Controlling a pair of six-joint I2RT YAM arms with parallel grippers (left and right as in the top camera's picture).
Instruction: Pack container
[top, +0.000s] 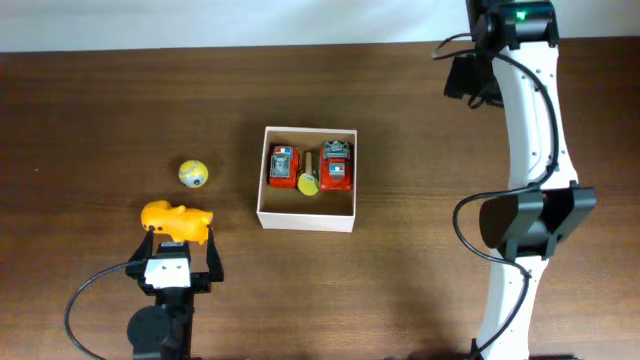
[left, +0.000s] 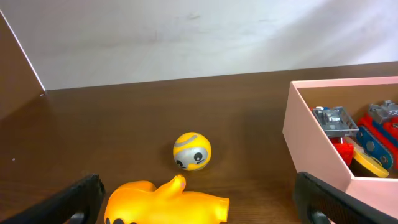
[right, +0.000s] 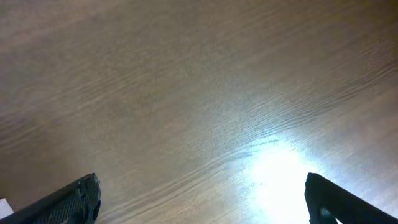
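The container (top: 306, 218) sits mid-surface (top: 100, 100), holding red toys (top: 284, 166). The left claw (top: 181, 243) is spread just in front of a yellow toy (top: 177, 219) near the near edge. The right claw (right: 199, 202) hangs spread above the wood.

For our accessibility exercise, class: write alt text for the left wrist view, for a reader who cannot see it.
A yellow toy animal lies on the wooden table near the left arm's open fingers. Beyond it sits a yellow ball with a face; at right, an open container holds red-and-blue toys.
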